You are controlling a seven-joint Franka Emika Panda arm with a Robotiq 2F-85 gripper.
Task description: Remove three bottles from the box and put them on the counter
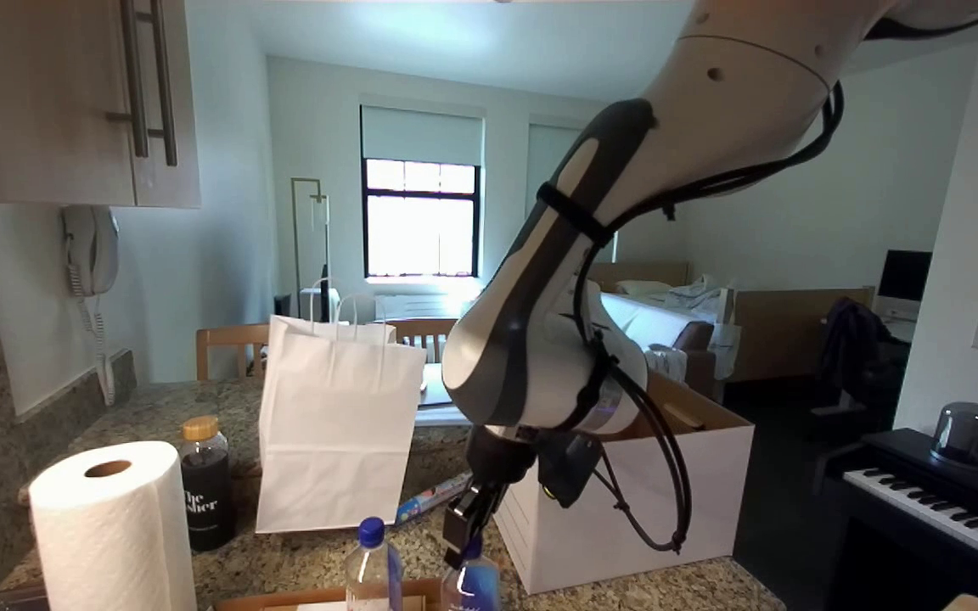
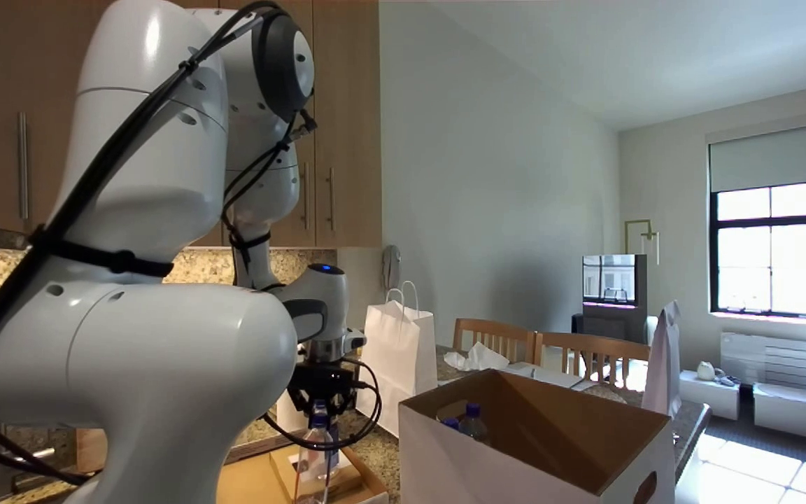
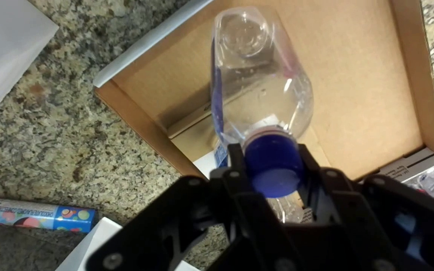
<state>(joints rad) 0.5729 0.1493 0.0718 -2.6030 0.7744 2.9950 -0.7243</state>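
In the wrist view my gripper (image 3: 271, 162) is shut on the blue cap of a clear bottle (image 3: 262, 82), with a finger on either side. That bottle (image 1: 472, 590) slants over a low cardboard tray; whether its base touches anything I cannot tell. Beside it another blue-capped bottle (image 1: 373, 564) stands at the tray. Two bottles overlap under my gripper (image 2: 319, 407) in an exterior view. The box (image 2: 459, 479), white outside and brown inside, holds at least two more blue-capped bottles, one (image 2: 473, 425) plainly visible. Speckled counter (image 3: 70, 150) shows around the tray.
The low brown tray (image 3: 360, 86) lies under the held bottle, with flat cardboard inside. A white paper bag (image 1: 336, 433), a paper towel roll (image 1: 115, 543), a dark drink bottle (image 1: 207, 492) and a colourful candy tube (image 3: 32, 214) stand or lie nearby.
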